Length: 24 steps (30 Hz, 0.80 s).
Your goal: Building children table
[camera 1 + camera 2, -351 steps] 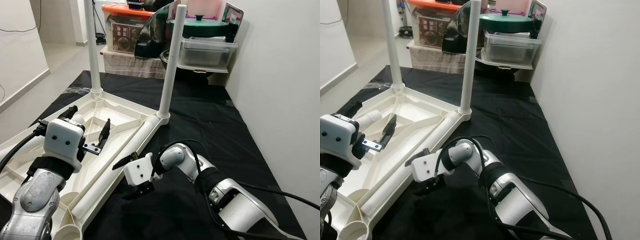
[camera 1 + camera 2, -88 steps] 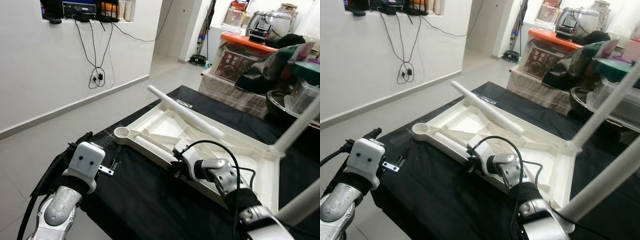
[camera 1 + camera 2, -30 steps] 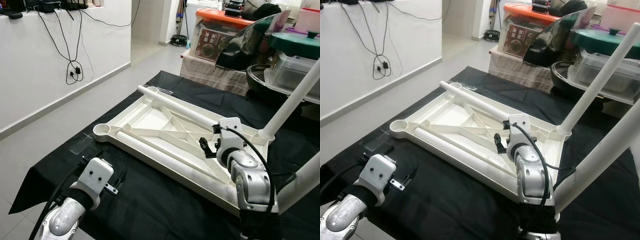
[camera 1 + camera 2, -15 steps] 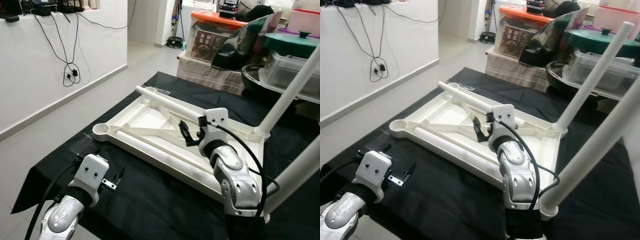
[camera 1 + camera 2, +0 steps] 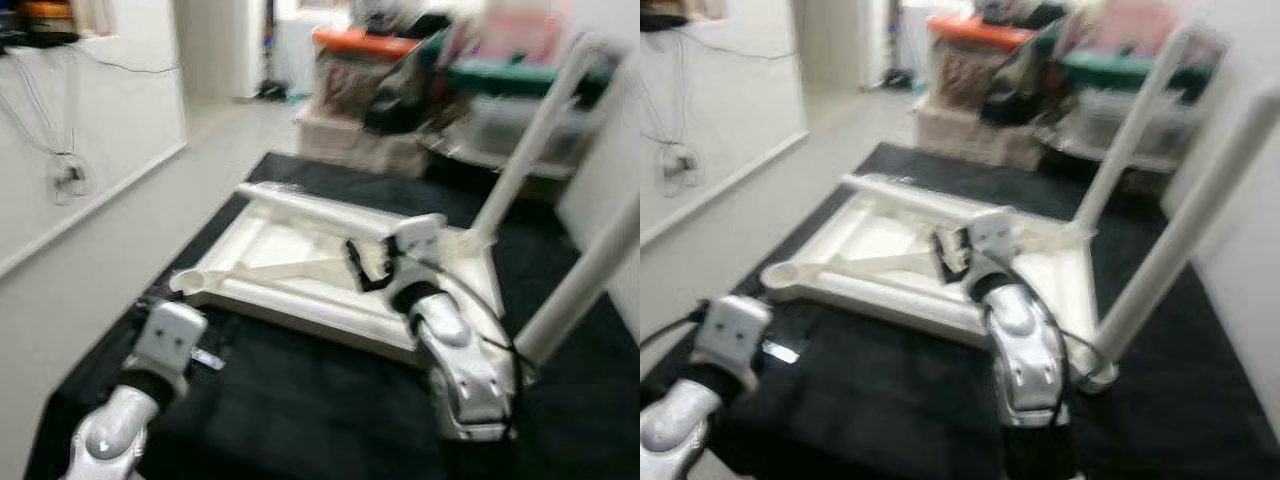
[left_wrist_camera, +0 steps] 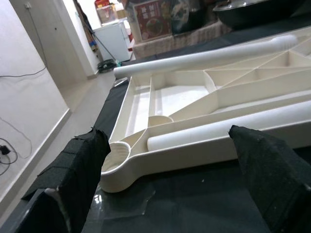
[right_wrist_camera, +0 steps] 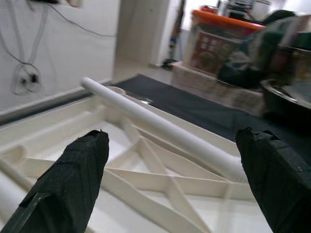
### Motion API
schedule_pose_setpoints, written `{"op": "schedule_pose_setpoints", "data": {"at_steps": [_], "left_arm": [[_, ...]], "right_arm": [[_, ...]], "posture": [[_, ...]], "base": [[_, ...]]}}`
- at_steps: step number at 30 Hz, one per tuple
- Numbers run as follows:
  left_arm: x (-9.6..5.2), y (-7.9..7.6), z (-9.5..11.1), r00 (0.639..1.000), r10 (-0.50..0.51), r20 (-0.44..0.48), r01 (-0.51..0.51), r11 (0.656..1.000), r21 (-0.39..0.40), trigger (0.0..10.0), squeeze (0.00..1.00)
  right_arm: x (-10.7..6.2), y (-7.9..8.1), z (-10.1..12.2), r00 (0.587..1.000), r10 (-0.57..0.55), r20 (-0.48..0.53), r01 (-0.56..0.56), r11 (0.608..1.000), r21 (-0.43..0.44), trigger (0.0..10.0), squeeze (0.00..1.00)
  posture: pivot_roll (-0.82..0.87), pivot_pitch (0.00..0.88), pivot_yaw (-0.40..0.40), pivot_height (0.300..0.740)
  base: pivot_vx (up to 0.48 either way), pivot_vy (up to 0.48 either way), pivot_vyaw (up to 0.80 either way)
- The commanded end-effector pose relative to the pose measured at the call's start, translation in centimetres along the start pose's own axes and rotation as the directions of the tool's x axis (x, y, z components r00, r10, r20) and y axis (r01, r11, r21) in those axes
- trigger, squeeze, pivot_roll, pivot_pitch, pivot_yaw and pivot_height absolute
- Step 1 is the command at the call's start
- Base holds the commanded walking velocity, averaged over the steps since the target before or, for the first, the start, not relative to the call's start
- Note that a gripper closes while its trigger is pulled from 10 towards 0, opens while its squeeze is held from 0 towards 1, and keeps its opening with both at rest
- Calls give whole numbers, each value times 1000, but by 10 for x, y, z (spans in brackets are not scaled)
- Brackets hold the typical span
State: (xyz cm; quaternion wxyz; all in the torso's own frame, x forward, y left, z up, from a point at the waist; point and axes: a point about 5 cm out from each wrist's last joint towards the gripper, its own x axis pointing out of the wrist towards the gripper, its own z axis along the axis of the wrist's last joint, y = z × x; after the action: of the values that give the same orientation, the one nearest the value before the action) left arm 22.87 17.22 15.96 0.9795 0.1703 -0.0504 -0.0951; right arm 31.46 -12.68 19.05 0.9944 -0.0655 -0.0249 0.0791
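Lower left of left eye view: left gripper released, low over black cloth. Centre: right gripper fingers spread, empty, above upturned table top; loose leg behind. Head views blurred; risk: reaching now misjudges the leg, knocking it away.

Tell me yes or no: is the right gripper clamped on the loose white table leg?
No. The right gripper hovers open above the upturned white plastic tabletop, and the loose white table leg lies untouched ahead of its fingers.

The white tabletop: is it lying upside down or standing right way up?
Upside down. The white tabletop lies flat on the black cloth with its ribbed underside facing up, and two fitted legs point upward.
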Motion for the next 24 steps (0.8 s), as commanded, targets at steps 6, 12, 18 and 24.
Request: {"op": "schedule_pose_setpoints", "data": {"at_steps": [6,12,18,24], "left_arm": [[1,-2,-3,1000,3,-12,-3,1000,-9,10000,0],[1,-1,-3,1000,7,-14,-8,1000,-9,10000,0],[1,0,-5,1000,14,-24,-15,1000,-2,10000,0],[2,1,-9,999,16,-33,-16,1000,7,10000,0]], "right_arm": [[-9,-34,-20,989,-99,-107,94,994,-54,10000,0],[-7,-52,-25,961,-187,-202,165,979,-121,10000,0],[-17,-61,-36,919,-211,-333,198,977,-74,10000,0],[-49,-70,-64,832,-125,-540,126,991,-35,10000,0]], "posture": [[7,0,-99,740],[6,0,-100,740],[-4,0,-102,740],[-40,0,-95,740]], "base": [[0,0,-589],[0,0,0],[0,0,0],[0,0,0]]}}
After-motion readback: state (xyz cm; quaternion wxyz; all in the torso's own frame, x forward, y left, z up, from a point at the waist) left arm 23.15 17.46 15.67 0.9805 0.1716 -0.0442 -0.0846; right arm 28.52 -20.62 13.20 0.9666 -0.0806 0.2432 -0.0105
